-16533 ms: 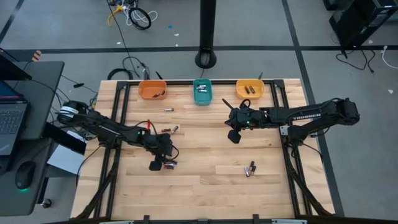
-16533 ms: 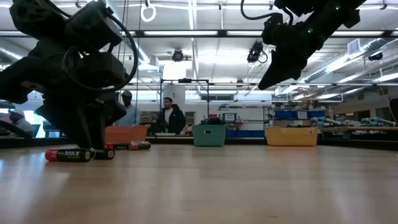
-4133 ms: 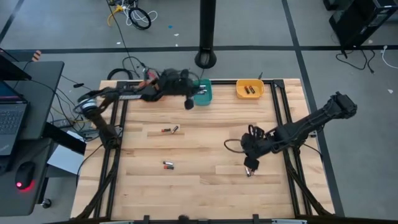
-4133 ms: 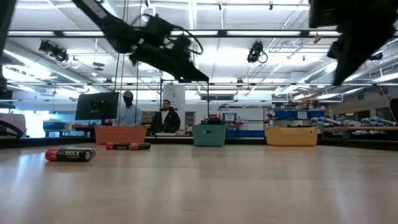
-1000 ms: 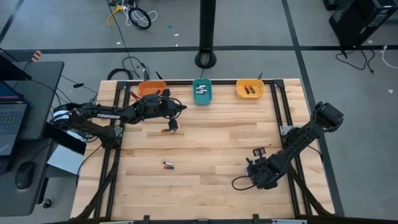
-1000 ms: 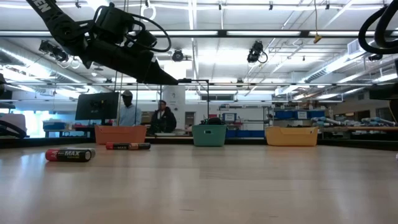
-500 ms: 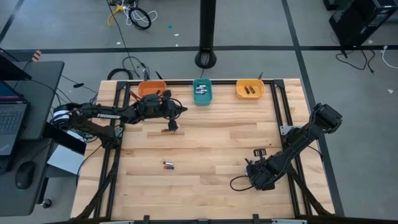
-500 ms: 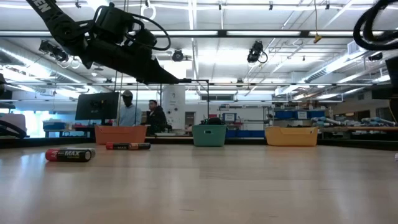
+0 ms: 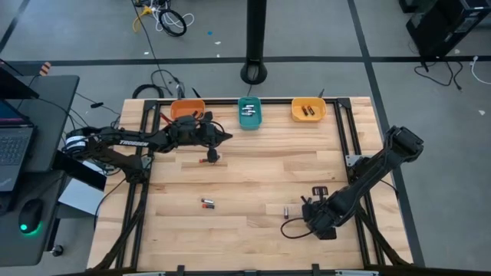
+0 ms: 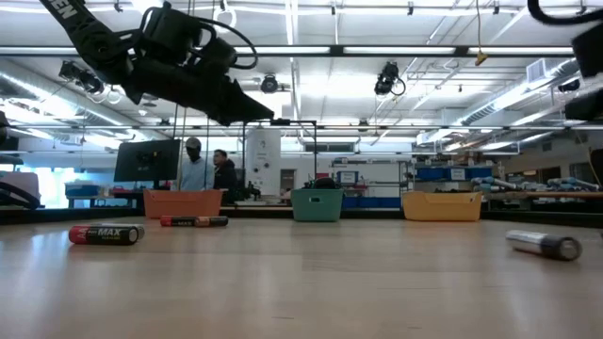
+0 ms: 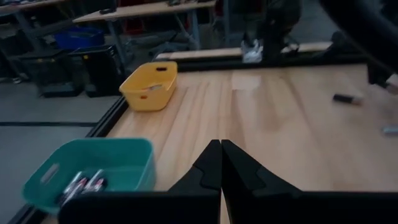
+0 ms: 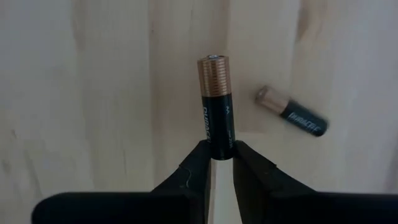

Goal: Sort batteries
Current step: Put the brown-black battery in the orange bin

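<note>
Wooden boards make the table (image 9: 245, 169), seen from above. At its far edge an orange bin (image 9: 186, 110), a teal bin (image 9: 249, 113) and a yellow bin (image 9: 308, 110) are lined up. The left gripper (image 9: 212, 156) is held near the orange bin, just beside a red battery (image 9: 205, 161). Two more small batteries lie side by side well apart, nearer the front. The right gripper (image 9: 313, 217) is placed low at the front right, and a loose battery (image 9: 286, 211) lies just beside it.

From table height, a red and black battery (image 10: 106, 234) and a thinner one (image 10: 194, 221) are seen on the left, and a silver battery (image 10: 544, 245) on the right.

From the left wrist, the left fingers (image 11: 211, 167) are pressed together with nothing between them.

From the right wrist, a black and copper battery (image 12: 217, 106) is clamped at its black end between the right fingers (image 12: 194, 158), its copper end pointing away from them. A second battery (image 12: 292, 119) lies on the wood near it, not touching.
</note>
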### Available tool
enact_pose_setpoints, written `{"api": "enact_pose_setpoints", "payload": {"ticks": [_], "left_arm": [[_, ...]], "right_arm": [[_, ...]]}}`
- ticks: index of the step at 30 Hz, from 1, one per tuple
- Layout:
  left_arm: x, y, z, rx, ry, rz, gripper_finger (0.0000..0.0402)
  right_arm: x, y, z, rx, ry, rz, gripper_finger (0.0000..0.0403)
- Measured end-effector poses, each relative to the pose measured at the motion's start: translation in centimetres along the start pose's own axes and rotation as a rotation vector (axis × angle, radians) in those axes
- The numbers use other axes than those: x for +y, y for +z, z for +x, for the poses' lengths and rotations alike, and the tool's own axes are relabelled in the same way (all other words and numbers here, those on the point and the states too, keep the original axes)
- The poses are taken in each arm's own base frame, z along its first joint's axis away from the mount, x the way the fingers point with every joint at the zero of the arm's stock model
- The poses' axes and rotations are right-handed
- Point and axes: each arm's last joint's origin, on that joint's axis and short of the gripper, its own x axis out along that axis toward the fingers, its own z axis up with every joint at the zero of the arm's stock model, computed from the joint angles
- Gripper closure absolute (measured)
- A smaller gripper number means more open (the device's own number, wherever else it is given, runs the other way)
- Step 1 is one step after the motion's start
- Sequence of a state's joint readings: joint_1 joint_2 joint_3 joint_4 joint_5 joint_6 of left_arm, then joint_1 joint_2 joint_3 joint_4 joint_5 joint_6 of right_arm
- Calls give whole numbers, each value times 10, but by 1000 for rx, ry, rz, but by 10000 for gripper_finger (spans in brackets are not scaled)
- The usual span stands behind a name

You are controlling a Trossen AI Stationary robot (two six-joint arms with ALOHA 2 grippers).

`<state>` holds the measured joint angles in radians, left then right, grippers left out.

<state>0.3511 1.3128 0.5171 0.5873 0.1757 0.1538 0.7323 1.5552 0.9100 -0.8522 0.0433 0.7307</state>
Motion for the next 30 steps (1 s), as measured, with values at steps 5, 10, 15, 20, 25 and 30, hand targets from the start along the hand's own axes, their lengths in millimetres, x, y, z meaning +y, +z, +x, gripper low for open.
{"api": "enact_pose_setpoints", "payload": {"ticks": [5,10,15,20,25,30], "left_arm": [[-6,6,1,-81,-66,2,394],[-27,3,3,-252,-159,15,394],[-47,3,5,-372,-238,-9,394],[-64,8,3,-426,-329,-11,387],[-75,18,1,-485,-368,-6,358],[-85,29,8,-472,-378,-16,301]], "right_arm": [[-11,5,-20,-164,-49,56,345],[-33,25,-31,-396,-76,126,345],[-54,63,-34,-679,-38,135,345],[-76,95,-53,-989,-52,139,345],[-94,109,-68,-1157,-108,115,345],[-104,114,-72,-1192,-141,109,345]]}}
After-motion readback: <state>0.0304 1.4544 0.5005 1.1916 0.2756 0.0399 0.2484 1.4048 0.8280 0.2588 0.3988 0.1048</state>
